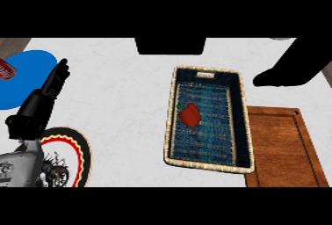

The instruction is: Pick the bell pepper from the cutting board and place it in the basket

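One bell pepper [189, 115] lies inside the basket [241, 114], off the cutting board [285, 149]. It looks light, stiff and smooth-skinned, best grasped around its broad body. The left hand [55, 81] rests with fingers straight; the right hand [276, 78] is too dark to judge.

Kitchen counter — white marbled top [123, 110], wooden cutting board [285, 145], woven basket [241, 110], patterned plate [81, 151].

Even brightness, hardly any shadows
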Robot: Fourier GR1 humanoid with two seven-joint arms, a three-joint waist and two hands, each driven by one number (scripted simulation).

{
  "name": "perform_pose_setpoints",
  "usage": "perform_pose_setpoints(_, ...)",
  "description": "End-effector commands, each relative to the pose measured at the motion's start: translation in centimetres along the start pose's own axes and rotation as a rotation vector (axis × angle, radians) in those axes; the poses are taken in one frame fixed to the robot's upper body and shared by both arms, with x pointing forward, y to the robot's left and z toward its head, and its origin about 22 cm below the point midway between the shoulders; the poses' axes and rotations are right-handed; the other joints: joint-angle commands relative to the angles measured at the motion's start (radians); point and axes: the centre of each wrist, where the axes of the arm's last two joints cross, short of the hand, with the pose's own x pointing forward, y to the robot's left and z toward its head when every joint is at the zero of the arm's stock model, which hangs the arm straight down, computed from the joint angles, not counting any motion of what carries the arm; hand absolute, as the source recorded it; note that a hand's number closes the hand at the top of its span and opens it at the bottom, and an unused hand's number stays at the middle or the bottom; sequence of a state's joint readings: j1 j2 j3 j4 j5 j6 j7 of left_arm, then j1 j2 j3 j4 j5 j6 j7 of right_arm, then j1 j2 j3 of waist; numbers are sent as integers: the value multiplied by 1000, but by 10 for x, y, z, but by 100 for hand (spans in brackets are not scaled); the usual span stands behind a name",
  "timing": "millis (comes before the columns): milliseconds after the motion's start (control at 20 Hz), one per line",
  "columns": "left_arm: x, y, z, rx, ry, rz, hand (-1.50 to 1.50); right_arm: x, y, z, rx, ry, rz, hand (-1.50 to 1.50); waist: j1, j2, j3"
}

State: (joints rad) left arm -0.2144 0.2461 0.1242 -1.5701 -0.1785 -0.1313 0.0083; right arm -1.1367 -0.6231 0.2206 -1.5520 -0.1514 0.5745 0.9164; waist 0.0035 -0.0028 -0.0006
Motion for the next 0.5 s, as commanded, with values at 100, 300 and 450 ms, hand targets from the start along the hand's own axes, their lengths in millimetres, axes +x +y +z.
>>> perform_pose_setpoints(100, -2, -12, -8, 13, 4, 9, 0, 6, -7, 8, -86, -8, -197, -150, -12, 0, 0)
perform_pose_setpoints(300, -2, 5, 6, 14, 13, 11, 0, -18, -28, 15, -245, 25, -458, -150, -7, -5, 1)
perform_pose_setpoints(450, -8, -1, 12, 19, 0, 23, 0, -48, -36, 17, -414, 76, -594, -150, -6, 0, 1)
